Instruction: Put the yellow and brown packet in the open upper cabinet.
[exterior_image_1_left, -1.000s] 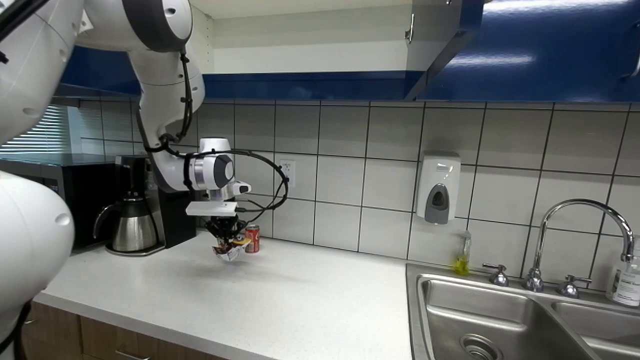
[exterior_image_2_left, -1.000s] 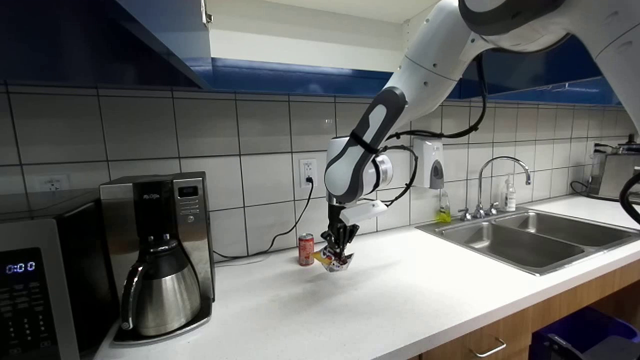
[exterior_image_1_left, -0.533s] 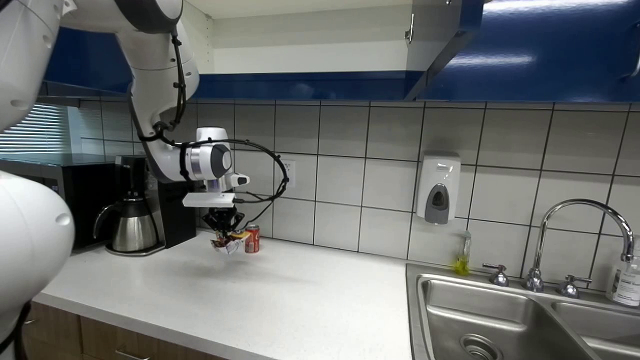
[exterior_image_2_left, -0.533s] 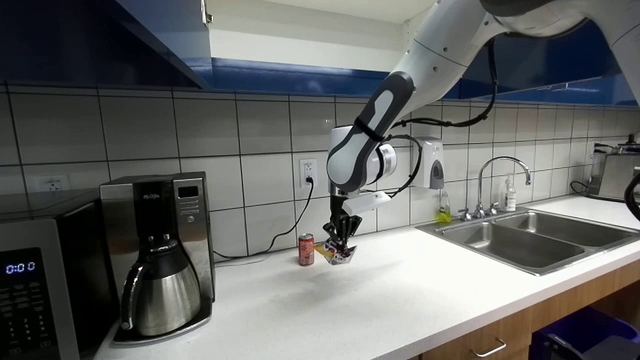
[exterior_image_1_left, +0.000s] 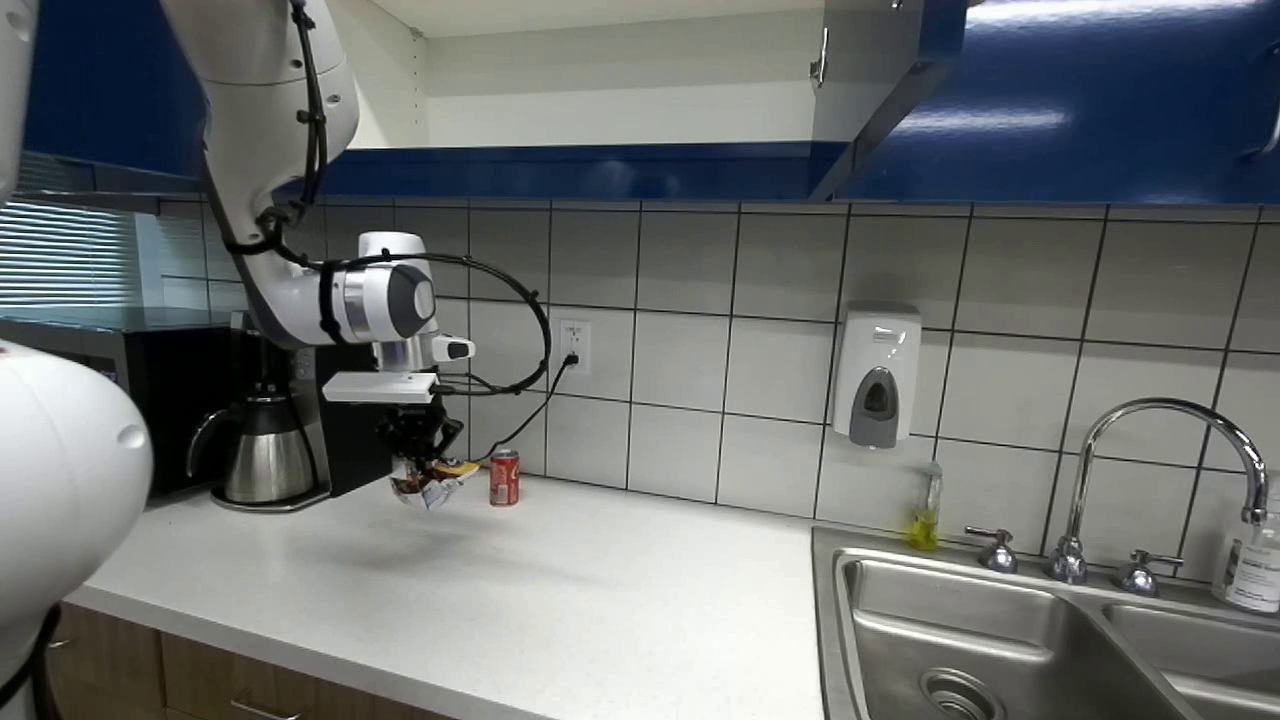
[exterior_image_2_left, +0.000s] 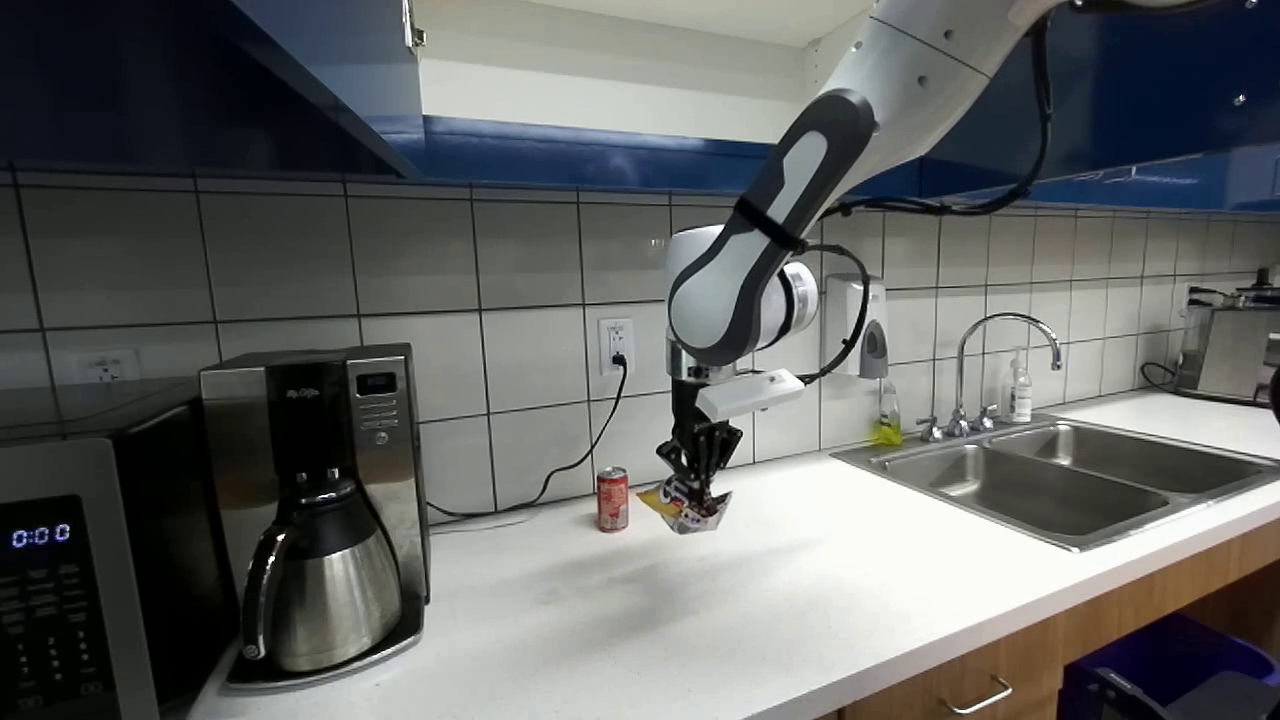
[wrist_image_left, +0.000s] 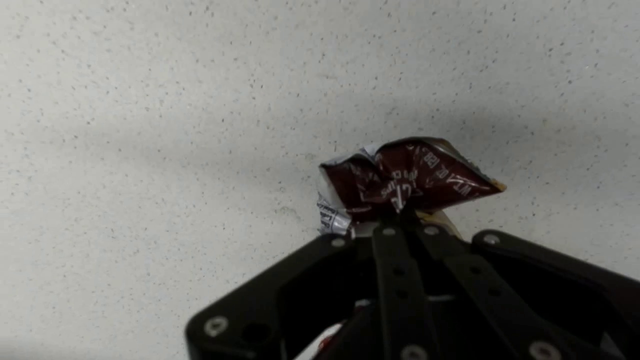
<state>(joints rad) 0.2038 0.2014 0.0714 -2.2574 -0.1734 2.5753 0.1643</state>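
Note:
The yellow and brown packet (exterior_image_1_left: 432, 486) is crinkled, with yellow, dark red-brown and silvery parts. It also shows in an exterior view (exterior_image_2_left: 688, 506) and in the wrist view (wrist_image_left: 425, 172), pinched in its middle. My gripper (exterior_image_1_left: 424, 462) points down and is shut on the packet. Its fingers show close together in the wrist view (wrist_image_left: 402, 217) and in an exterior view (exterior_image_2_left: 698, 482). The packet hangs a little above the counter, over its shadow. The open upper cabinet (exterior_image_1_left: 620, 110) is well above the gripper, with a pale interior. It shows in both exterior views (exterior_image_2_left: 610, 75).
A red can (exterior_image_1_left: 504, 478) stands on the counter (exterior_image_1_left: 600, 590) beside the packet. A coffee maker (exterior_image_2_left: 315, 520) and a microwave (exterior_image_2_left: 100, 560) stand at one end, a sink (exterior_image_1_left: 835, 600) at the other. An open blue cabinet door (exterior_image_1_left: 880, 90) juts out. The cabinet's bottom edge (exterior_image_1_left: 580, 173) overhangs the counter.
The arm has risen slightly with the packet held in the gripper. The packet has moved away from the red can, and a gap now shows between them. The grip looks the same.

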